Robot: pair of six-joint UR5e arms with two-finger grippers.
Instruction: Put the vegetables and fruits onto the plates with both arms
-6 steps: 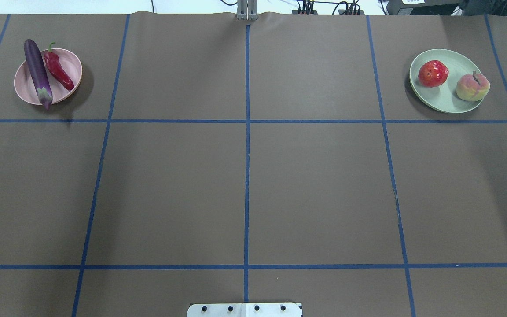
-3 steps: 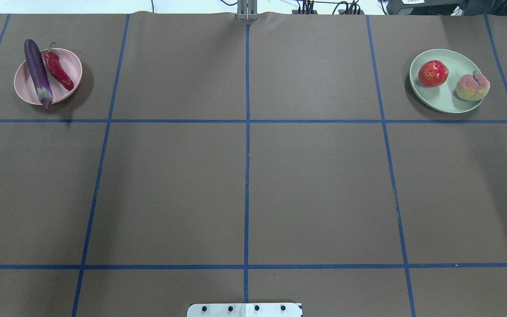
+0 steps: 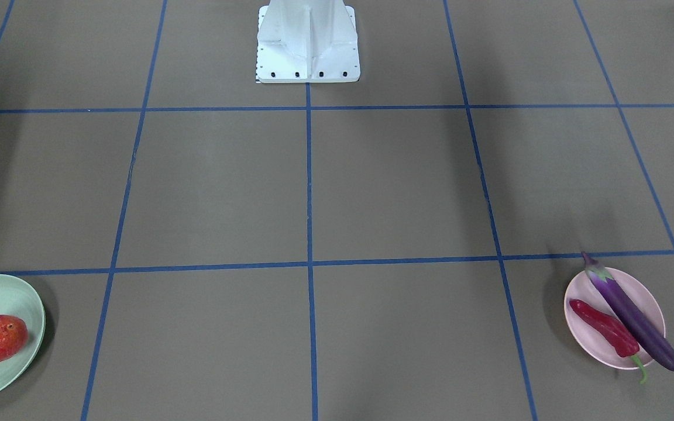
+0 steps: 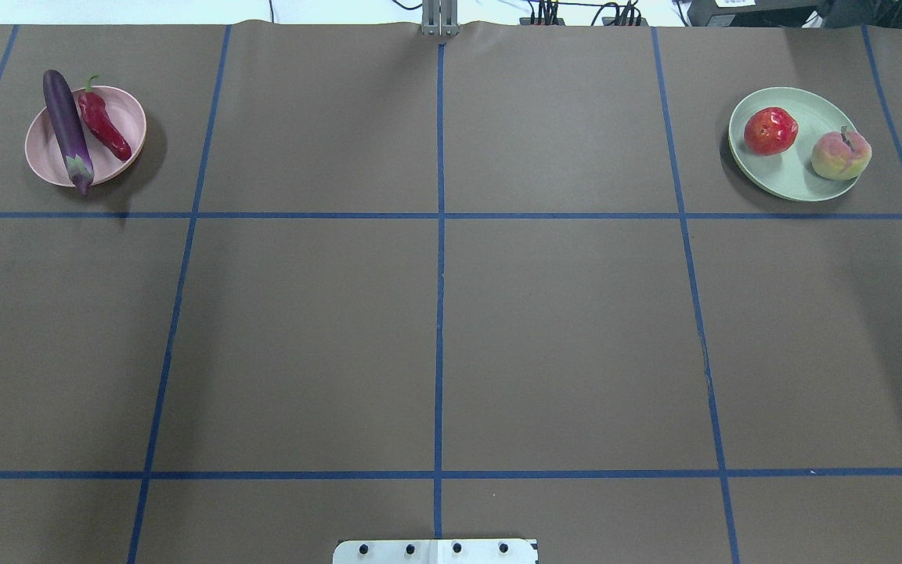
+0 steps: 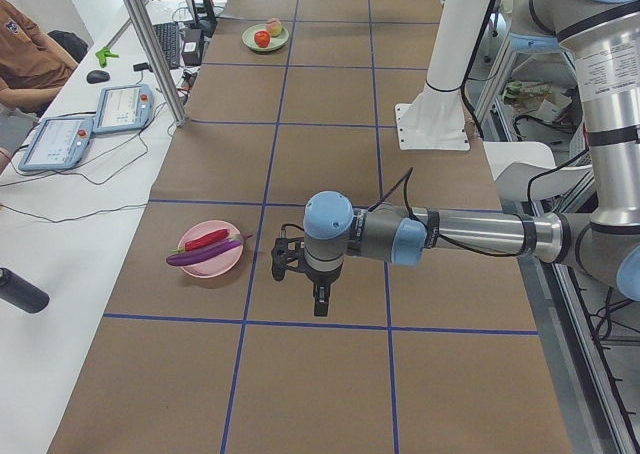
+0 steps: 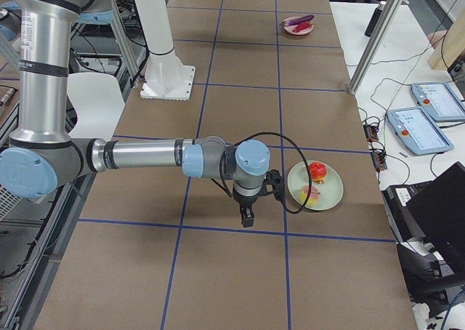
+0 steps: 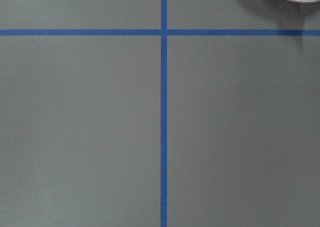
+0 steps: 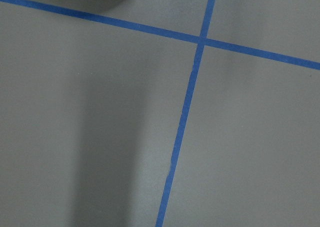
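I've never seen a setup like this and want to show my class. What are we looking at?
Two robot arms stand at one table, filmed from above, from across it, from each end and from a camera on each wrist. The end views show the left arm and the right arm reaching low over the table. Nothing shows in the left gripper or the right gripper; open or shut, I cannot tell. The pink plate holds an eggplant and a chili; the green plate holds a red fruit and a peach.

Eggplant, chili on left plate, peach, round fruit on right plate
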